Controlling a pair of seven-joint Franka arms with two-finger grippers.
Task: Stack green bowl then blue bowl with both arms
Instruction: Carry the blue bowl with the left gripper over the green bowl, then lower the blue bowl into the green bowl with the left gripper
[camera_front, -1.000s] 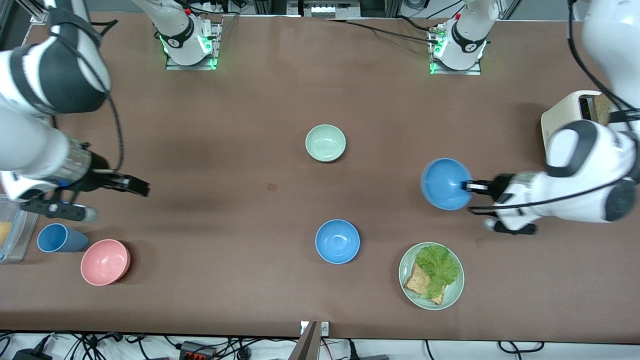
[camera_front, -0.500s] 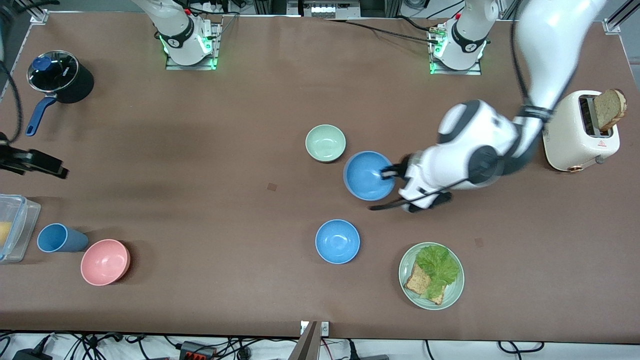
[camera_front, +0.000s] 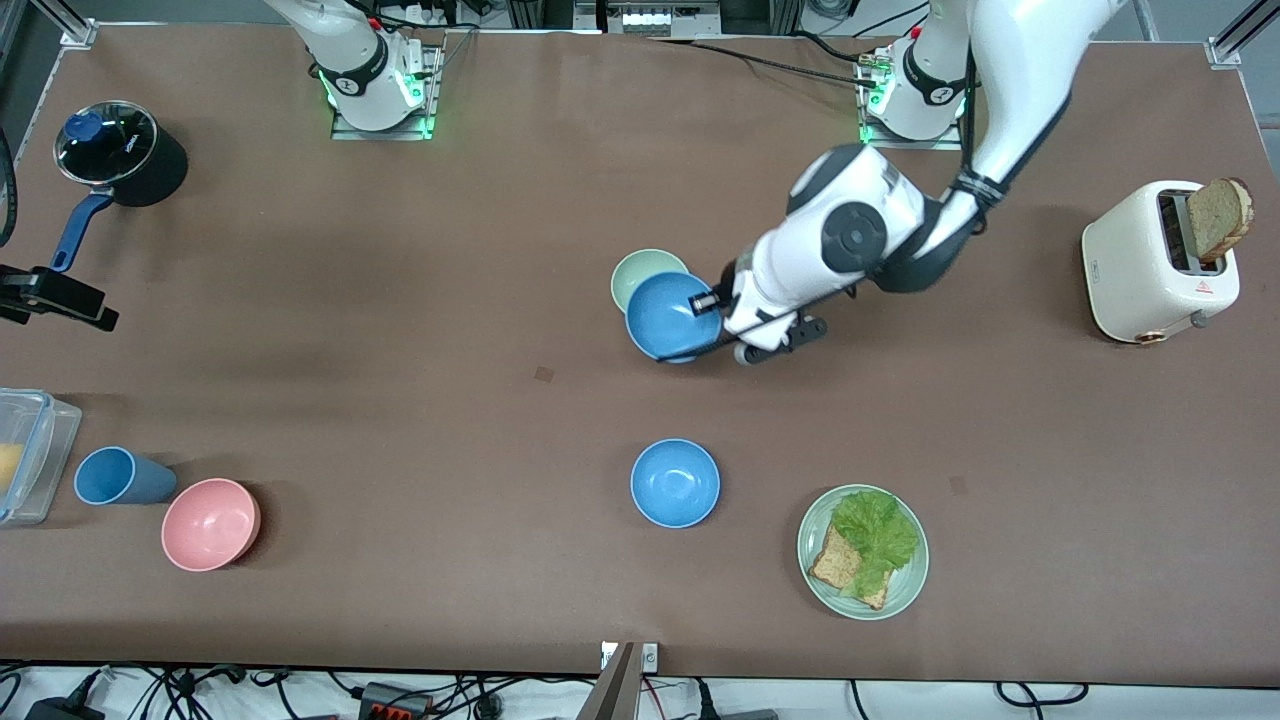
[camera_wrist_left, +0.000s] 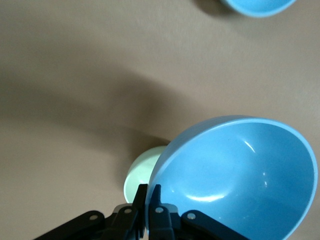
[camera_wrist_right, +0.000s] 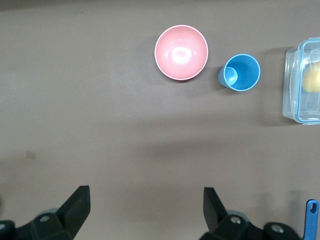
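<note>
The green bowl (camera_front: 633, 271) stands on the table near the middle, partly covered by the blue bowl (camera_front: 668, 318). My left gripper (camera_front: 706, 301) is shut on the blue bowl's rim and holds it tilted in the air, overlapping the green bowl. In the left wrist view the fingers (camera_wrist_left: 148, 192) pinch the blue bowl's rim (camera_wrist_left: 240, 175), with the green bowl (camera_wrist_left: 142, 172) below it. My right gripper (camera_front: 95, 312) waits open and empty over the right arm's end of the table; its wrist view shows the fingers spread wide (camera_wrist_right: 147, 192).
A second blue bowl (camera_front: 675, 483) sits nearer the front camera. A pale-green plate (camera_front: 812, 560) holds bread and lettuce. A toaster (camera_front: 1160, 260) stands at the left arm's end. A pot (camera_front: 120, 155), blue cup (camera_front: 115, 476), pink bowl (camera_front: 210, 523) and clear container (camera_front: 25, 455) are at the right arm's end.
My left arm has carried the blue bowl from the toaster's end across to over the green bowl. My right arm has pulled back toward its end of the table.
</note>
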